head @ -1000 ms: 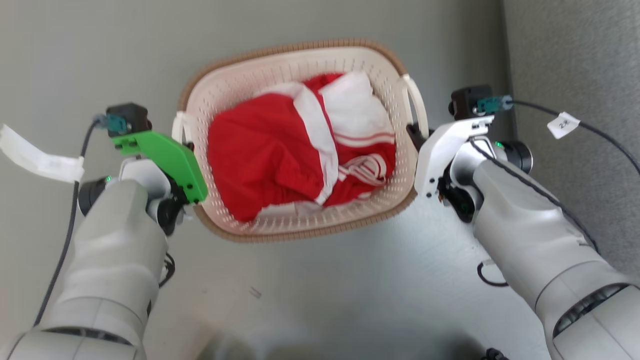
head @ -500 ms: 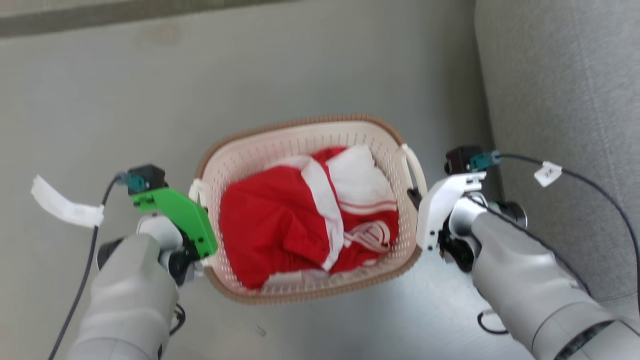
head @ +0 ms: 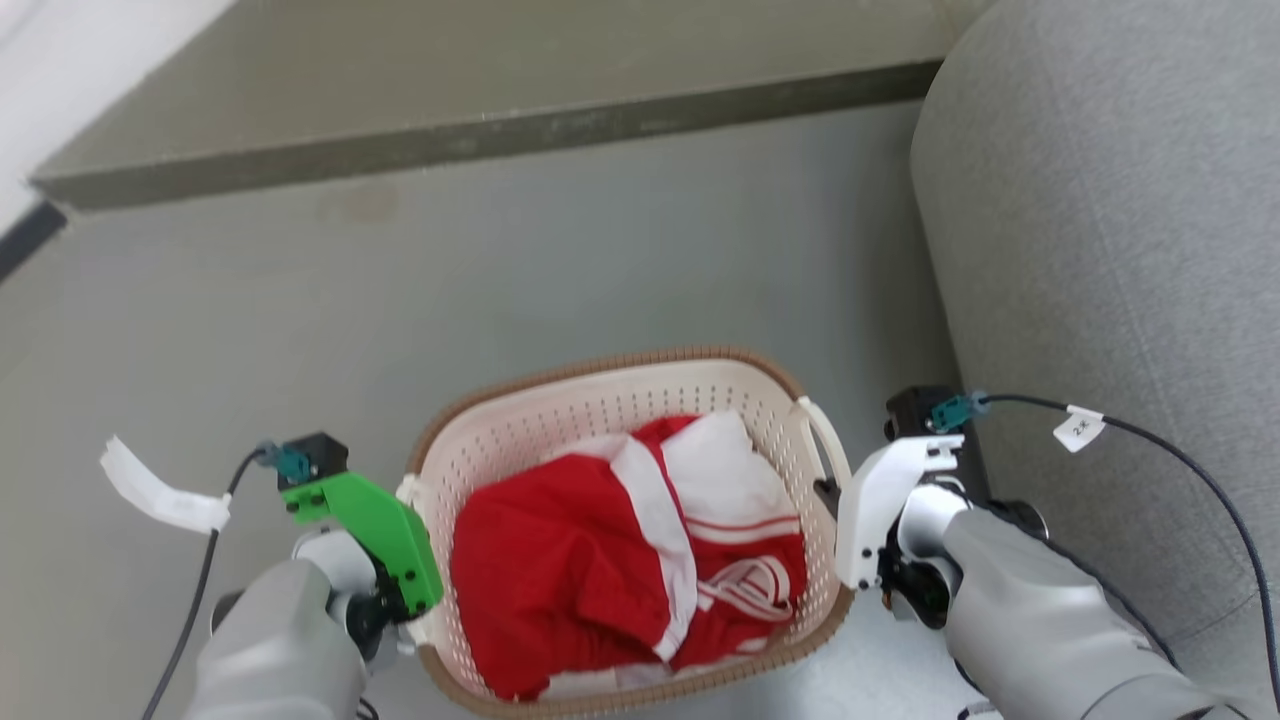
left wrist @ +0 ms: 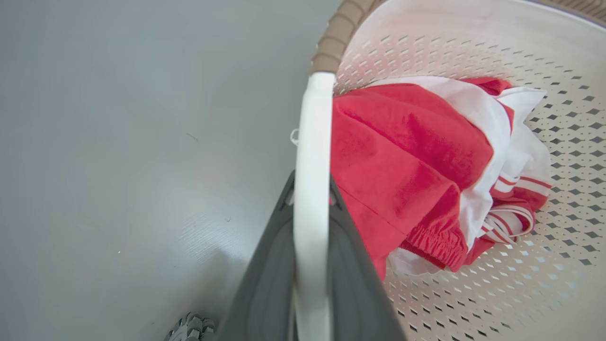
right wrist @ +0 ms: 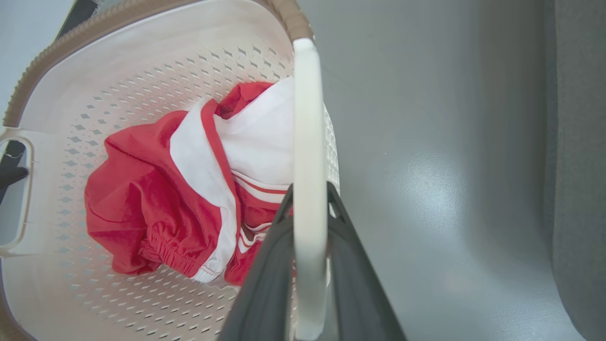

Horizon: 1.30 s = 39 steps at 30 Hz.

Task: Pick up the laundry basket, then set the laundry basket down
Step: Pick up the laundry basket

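The laundry basket [head: 600, 365] is cream-white and perforated, with a brown woven-look rim and red-and-white clothes [head: 600, 570] inside. It sits low in the middle of the head view, between my two arms. My left gripper [head: 405, 500], under a green mount, is at its left handle. In the left wrist view the dark fingers [left wrist: 270, 265] of the left gripper [left wrist: 310, 182] are shut on the white handle [left wrist: 310, 142]. My right gripper [head: 825, 495] is at the right handle. In the right wrist view the right gripper [right wrist: 308, 189] is shut on the white handle [right wrist: 307, 118].
A grey upholstered sofa [head: 1100, 250] stands close along my right arm. A dark low ledge [head: 480, 135] crosses the back, with a white wall corner [head: 60, 60] at the upper left. Bare grey floor [head: 500, 280] lies ahead of the basket. Tagged cables [head: 1150, 430] trail from both wrists.
The head camera has shifted: more floor, the ledge and the sofa now show, and the basket sits lower and smaller in the picture. Both grippers keep hold of the handles.
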Tool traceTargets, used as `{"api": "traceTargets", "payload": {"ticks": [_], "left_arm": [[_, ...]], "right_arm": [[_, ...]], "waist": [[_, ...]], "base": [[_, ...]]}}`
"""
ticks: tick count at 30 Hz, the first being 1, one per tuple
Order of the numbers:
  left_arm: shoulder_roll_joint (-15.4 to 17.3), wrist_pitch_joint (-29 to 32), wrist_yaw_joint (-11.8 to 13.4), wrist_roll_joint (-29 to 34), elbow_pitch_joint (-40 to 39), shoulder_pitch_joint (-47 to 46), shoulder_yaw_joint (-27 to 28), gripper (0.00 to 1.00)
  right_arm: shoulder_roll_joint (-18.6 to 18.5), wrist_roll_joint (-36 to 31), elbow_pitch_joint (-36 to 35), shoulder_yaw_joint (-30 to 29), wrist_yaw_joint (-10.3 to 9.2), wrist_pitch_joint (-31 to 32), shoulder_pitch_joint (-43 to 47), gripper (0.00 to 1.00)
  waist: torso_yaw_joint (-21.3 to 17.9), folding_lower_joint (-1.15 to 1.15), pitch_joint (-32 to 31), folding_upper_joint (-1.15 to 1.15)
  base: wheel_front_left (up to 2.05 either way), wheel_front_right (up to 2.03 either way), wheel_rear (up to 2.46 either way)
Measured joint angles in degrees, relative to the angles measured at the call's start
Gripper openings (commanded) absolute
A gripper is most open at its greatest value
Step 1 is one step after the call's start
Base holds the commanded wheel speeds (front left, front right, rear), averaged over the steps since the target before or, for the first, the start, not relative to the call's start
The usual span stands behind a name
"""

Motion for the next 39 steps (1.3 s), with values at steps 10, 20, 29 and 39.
{"api": "traceTargets", "payload": {"ticks": [10, 20, 29, 39], "left_arm": [[0.0, 1.9, 0.0, -0.5, 0.1, 3.9, -0.3, 0.0], [-0.1, 3.0, 0.0, -0.8, 0.2, 7.4, -0.7, 0.0], [-0.1, 4.6, 0.0, -1.2, 0.3, 9.6, -0.9, 0.0], [-0.1, 5.9, 0.0, -1.9, 0.4, 10.2, -1.0, 0.0]], "right_arm": [[0.3, 0.7, 0.3, 0.8, 0.24, 0.7, 3.5, 0.0], [0.5, 2.1, 0.8, 1.2, 0.47, 1.5, 7.5, 0.0], [0.6, 3.6, 0.9, 1.7, 0.47, 2.7, 10.0, 0.0], [0.6, 4.1, 1.0, 1.9, 0.42, 3.2, 10.9, 0.0]], "waist": [[-0.6, 0.0, -6.3, 0.0], [-1.0, 0.0, -12.0, 0.0], [-0.9, 0.0, -15.7, 0.0], [-0.9, 0.0, -16.6, 0.0]], "base": [[0.0, 0.0, 0.0], [0.0, 0.0, 0.0], [0.0, 0.0, 0.0], [0.0, 0.0, 0.0]]}}
